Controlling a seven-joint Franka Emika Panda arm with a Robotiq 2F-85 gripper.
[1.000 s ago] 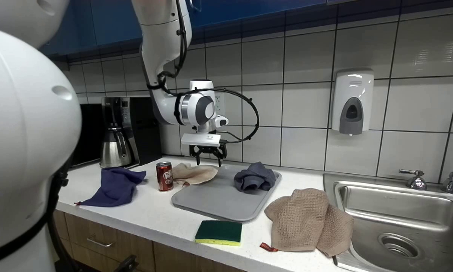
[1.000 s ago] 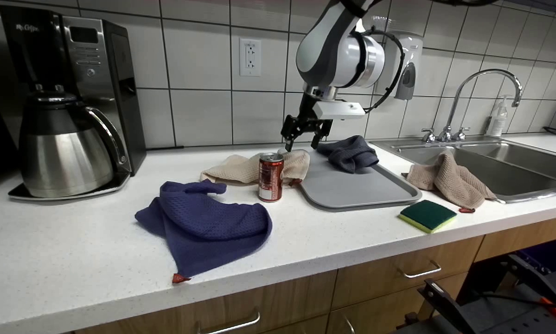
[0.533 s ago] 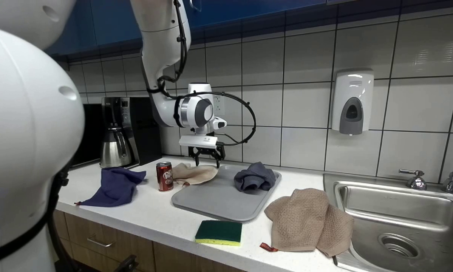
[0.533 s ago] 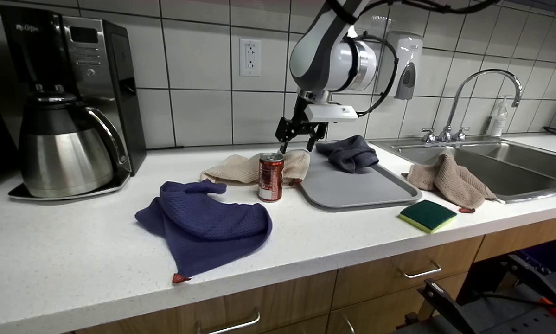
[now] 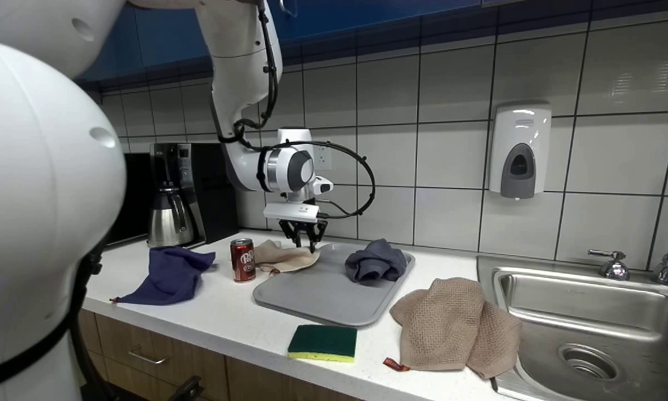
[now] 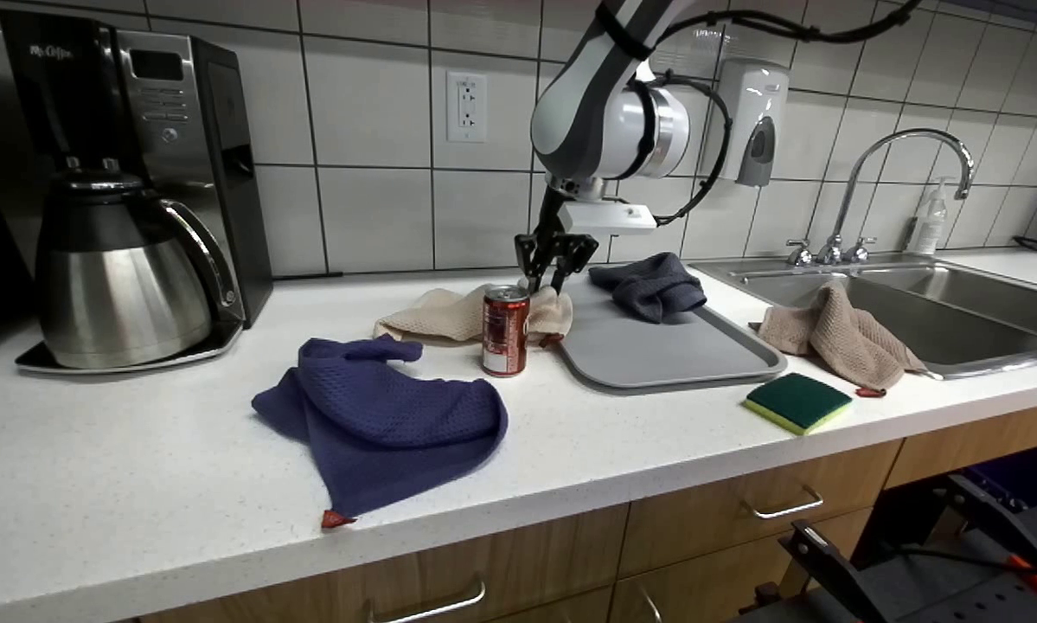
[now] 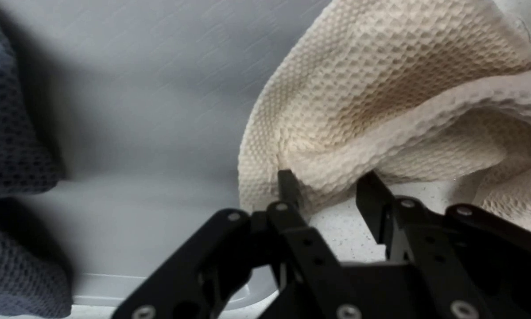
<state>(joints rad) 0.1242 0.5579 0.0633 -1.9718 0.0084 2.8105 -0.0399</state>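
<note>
Gripper (image 7: 327, 179): fingers part way apart, a fold of the cream cloth (image 7: 389, 75) between the tips, not squeezed tight as far as I can see.
Cream cloth: one end over the gray tray (image 5: 322, 298), the rest on the counter (image 5: 228, 312), near the red can (image 6: 505, 331).
Cloth step: looks like getting a grab on the fold.
Next move: seems to need a firm squeeze, well clear of the red can.

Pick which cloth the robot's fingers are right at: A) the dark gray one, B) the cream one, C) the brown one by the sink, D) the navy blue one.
B: the wrist view shows the fingers down at the cream cloth, part of it between them.
</note>
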